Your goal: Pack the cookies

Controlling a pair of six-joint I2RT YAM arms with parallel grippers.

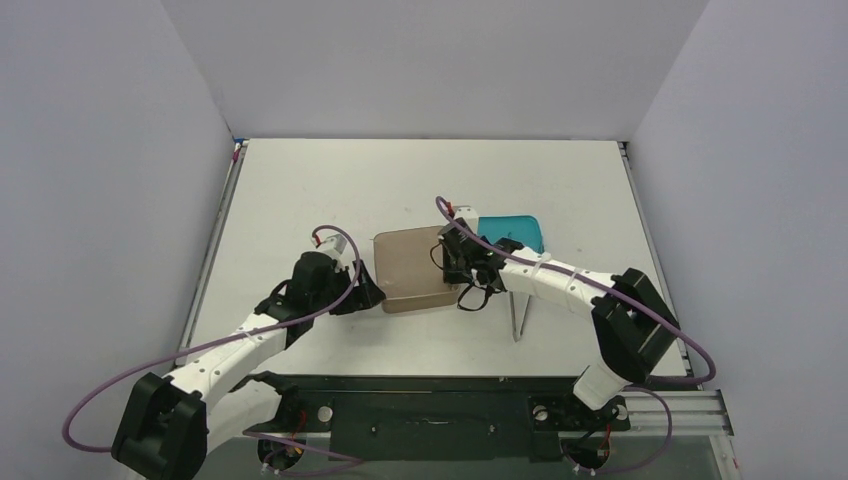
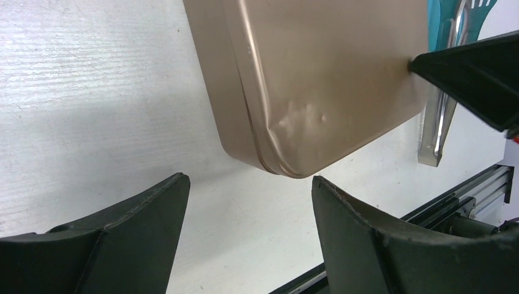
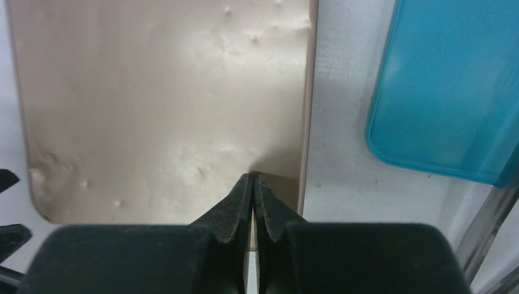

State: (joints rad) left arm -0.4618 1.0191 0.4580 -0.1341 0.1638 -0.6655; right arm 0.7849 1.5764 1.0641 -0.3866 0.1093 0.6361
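Right pincer (image 3: 253, 179) pinched closed, tips down on top of tin (image 3: 159, 104) near its edge, likely pressing it closed. Left pincer (image 2: 249, 180) wide, just beside tin corner, probably ready to steady it.

A dented, champagne-gold rectangular metal tin (image 1: 410, 270) lies flat on the white bench (image 1: 300, 190). A teal plastic tray (image 1: 520, 230) sits just beside it, with long metal tweezers (image 1: 518, 320) nearby.

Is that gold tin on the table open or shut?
Shut. The gold tin has its dented lid seated flat over the whole top, its seam running round the corner in the left wrist view; nothing inside shows.
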